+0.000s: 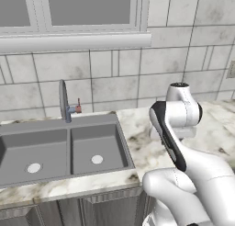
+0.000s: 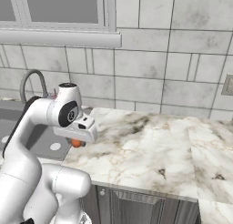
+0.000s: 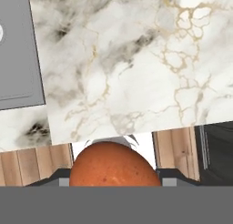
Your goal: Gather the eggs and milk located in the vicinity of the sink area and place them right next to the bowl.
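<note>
In the hand view the egg (image 3: 113, 165) sits at the very bottom between the jaws, its lower part cut off by the edge; the finger tips beside it are barely visible. The jaws are closed on the egg, held above the marble table (image 3: 136, 68). In the right base view most of the orange egg shows beneath the gripper (image 2: 76, 143), only its top hidden by the hand. Farther left lies the sink (image 1: 64, 149), partly covered by the arm in the right view, with its tap (image 1: 64, 103) at the far wall.
</note>
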